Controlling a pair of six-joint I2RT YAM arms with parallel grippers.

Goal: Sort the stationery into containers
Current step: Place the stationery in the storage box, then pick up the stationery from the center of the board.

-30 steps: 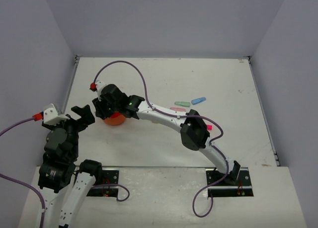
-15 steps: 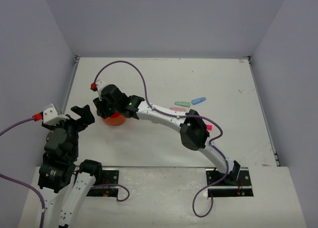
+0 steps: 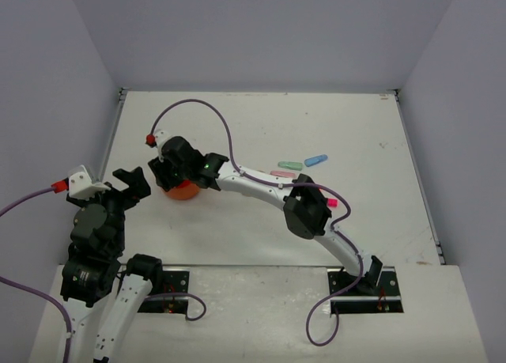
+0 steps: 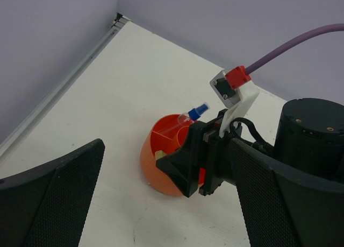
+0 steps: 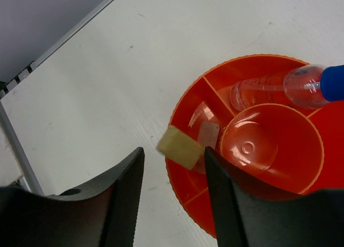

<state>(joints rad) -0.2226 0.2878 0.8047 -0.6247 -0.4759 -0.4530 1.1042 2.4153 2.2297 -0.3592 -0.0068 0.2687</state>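
The round orange tub (image 3: 183, 191) with inner dividers stands left of centre; it also shows in the left wrist view (image 4: 156, 169) and the right wrist view (image 5: 252, 58). A blue-capped bottle (image 5: 279, 88) lies in one compartment and also shows in the left wrist view (image 4: 194, 112). My right gripper (image 5: 173, 153) is open right over the tub's rim. The tan cube (image 5: 181, 147) sits tilted at the rim between its fingers, with a gap to the left finger. My left gripper (image 3: 134, 183) is open and empty, left of the tub.
Green (image 3: 290, 164), blue (image 3: 316, 159) and pink (image 3: 282, 174) bars lie on the table right of centre. A pink highlighter end (image 3: 331, 202) shows beside the right arm's elbow. The right arm stretches across the table's middle. Walls close in the left, back and right.
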